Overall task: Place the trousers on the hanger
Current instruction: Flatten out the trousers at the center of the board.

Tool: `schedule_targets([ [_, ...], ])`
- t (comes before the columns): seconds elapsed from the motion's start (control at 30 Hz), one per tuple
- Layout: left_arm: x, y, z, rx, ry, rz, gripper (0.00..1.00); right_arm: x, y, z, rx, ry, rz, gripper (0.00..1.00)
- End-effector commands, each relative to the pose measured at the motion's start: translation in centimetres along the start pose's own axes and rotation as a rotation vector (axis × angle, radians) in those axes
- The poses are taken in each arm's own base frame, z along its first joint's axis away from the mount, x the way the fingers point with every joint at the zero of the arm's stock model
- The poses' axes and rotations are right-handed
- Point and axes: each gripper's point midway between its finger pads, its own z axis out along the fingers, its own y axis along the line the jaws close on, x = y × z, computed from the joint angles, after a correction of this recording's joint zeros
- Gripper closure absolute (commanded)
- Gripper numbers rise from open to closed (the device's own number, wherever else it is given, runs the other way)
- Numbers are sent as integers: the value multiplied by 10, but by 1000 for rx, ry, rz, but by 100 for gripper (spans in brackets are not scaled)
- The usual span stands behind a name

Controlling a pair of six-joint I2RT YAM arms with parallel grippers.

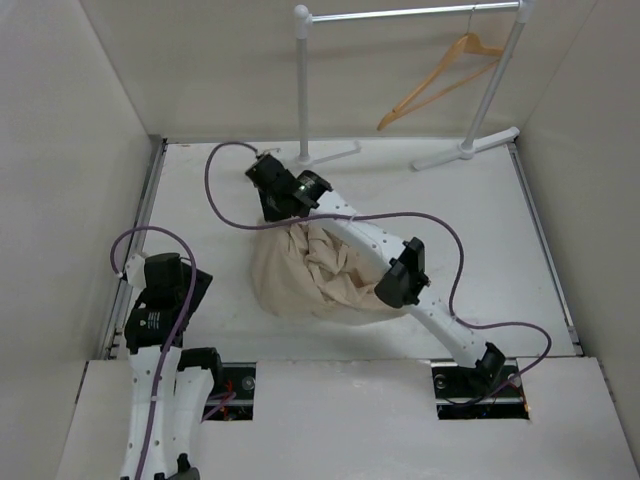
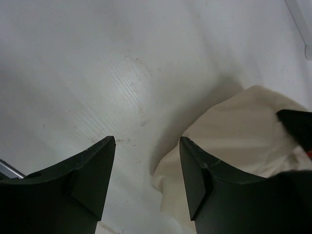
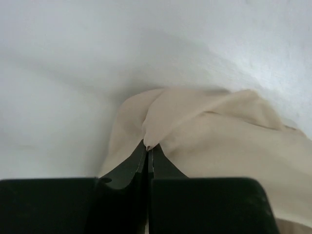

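Observation:
The beige trousers (image 1: 310, 272) lie bunched in a heap mid-table. My right gripper (image 1: 272, 212) reaches over the heap's far edge and is shut on a fold of the trousers (image 3: 204, 136), its fingertips (image 3: 148, 147) pinched together on the cloth. My left gripper (image 1: 190, 290) is open and empty at the near left, left of the heap; in the left wrist view its tips (image 2: 147, 141) hang over bare table with the trousers' edge (image 2: 234, 131) beside the right finger. The wooden hanger (image 1: 440, 80) hangs on the white rack at the back right.
The white rack (image 1: 304, 80) stands at the table's far edge with two feet on the surface. White walls enclose the table on the left, right and back. Purple cables (image 1: 215, 190) loop over the table around both arms.

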Motion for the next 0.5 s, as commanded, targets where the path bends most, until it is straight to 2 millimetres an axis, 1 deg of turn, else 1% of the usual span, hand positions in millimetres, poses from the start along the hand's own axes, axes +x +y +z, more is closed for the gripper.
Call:
schedule_targets([
  [0.0, -25, -31, -15, 77, -49, -58, 47, -168, 42, -239, -497, -522, 232, 95],
  [0.03, -31, -37, -17, 90, -63, -67, 47, -176, 42, -270, -557, -550, 263, 95],
  [0.07, -44, -47, -22, 104, -93, -87, 47, -185, 35, -320, -637, -596, 307, 95],
  [0.1, -48, -50, -23, 107, -103, -96, 47, -188, 29, -343, -664, -621, 320, 95],
  [0.13, -57, -55, -26, 109, -119, -114, 47, -192, 15, -382, -693, -671, 340, 95],
  [0.17, -64, -60, -29, 114, -131, -124, 47, -194, 1, -409, -695, -716, 348, 95],
  [0.2, -71, -65, -33, 122, -144, -133, 46, -190, -12, -437, -696, -757, 350, 95],
  [0.23, -77, -69, -37, 131, -159, -141, 46, -180, -26, -464, -689, -797, 346, 95],
  [0.27, -90, -76, -45, 142, -192, -153, 46, -170, -38, -478, -673, -828, 342, 95],
  [0.3, -99, -80, -51, 150, -216, -157, 46, -165, -43, -483, -668, -842, 346, 95],
  [0.33, -107, -84, -56, 156, -238, -162, 46, -148, -61, -495, -662, -883, 369, 94],
  [0.37, -113, -89, -61, 165, -250, -164, 46, -126, -77, -490, -654, -889, 397, 93],
  [0.4, -118, -94, -65, 176, -258, -167, 46, -100, -90, -479, -649, -861, 432, 91],
  [0.43, -121, -97, -67, 182, -261, -168, 46, -71, -105, -452, -610, -791, 483, 90],
  [0.47, -122, -100, -69, 192, -263, -169, 46, -43, -122, -416, -541, -715, 524, 88],
])
